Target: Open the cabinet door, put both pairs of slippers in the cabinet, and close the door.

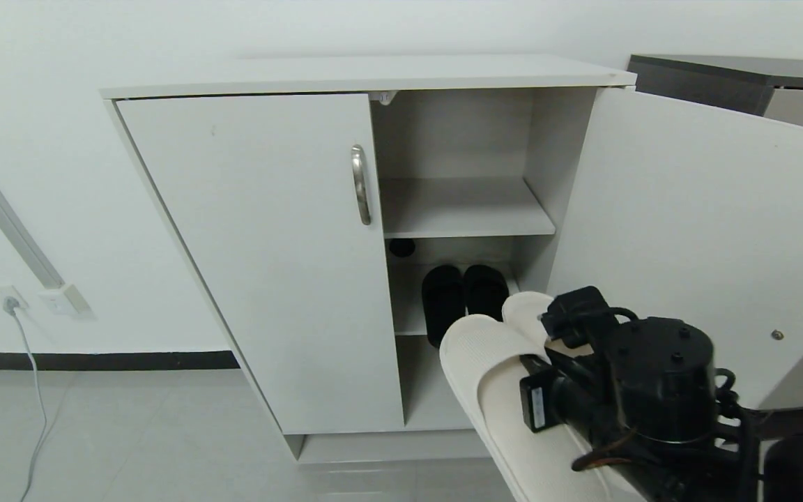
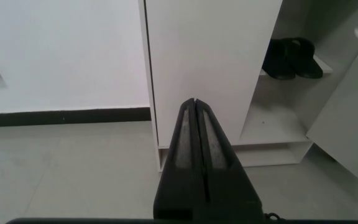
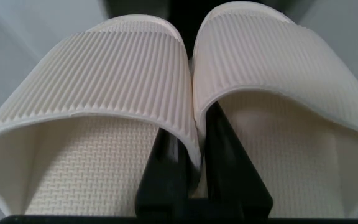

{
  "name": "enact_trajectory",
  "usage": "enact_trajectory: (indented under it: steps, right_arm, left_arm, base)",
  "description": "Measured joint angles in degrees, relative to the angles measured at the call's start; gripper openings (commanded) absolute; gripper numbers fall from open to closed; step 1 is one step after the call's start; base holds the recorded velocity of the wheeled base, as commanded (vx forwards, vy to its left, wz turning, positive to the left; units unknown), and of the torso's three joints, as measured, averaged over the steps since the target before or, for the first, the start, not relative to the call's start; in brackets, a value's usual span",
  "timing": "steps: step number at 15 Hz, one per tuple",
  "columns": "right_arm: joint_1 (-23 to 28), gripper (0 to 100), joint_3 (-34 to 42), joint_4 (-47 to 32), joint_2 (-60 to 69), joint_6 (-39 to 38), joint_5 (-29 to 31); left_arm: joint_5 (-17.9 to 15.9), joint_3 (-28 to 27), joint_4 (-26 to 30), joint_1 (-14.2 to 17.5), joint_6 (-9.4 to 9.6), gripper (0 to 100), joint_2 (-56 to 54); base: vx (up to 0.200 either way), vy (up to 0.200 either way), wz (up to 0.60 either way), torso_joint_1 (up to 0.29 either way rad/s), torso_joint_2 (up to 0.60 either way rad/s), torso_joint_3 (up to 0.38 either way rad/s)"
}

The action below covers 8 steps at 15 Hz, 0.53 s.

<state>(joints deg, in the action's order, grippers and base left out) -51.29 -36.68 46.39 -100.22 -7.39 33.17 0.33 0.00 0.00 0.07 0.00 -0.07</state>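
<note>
The right gripper (image 3: pixel 190 163) clamps the inner strap edges of the white slippers (image 1: pixel 485 376) between its fingers. The pair is held side by side in front of the cabinet (image 1: pixel 373 73), toes towards its open half. The heels are cut off by the picture edge. The left gripper (image 2: pixel 194 107), jaws pressed together and holding nothing, hangs low before the cabinet's closed left door (image 1: pixel 255 258). The right door (image 1: pixel 694 230) stands swung wide, its outer edge cut off. The opening beside the handle (image 1: pixel 360 185) is unobstructed. Inside, the black slippers (image 1: pixel 461 296) sit on the cabinet's middle shelf (image 1: pixel 408 310). A small dark round thing (image 1: pixel 401 247) behind them is hard to make out.
</note>
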Motion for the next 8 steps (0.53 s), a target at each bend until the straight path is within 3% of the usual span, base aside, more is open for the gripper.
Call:
enact_trajectory:
  steps: [4,8]
  right_arm:
    - [-0.7,0,-17.2,-7.4,-9.6,-4.0,9.7]
    - [-0.8,0,-36.7,-25.7,-14.0,-7.4,16.4]
  left_arm:
    - [0.0,0.0,0.0,0.0,0.00,0,0.0]
    - [0.0,0.0,0.0,0.0,0.00,0,0.0]
  base:
    - [0.000,0.000,0.00,0.000,0.00,0.000]
    - [0.000,0.000,0.00,0.000,0.00,0.000]
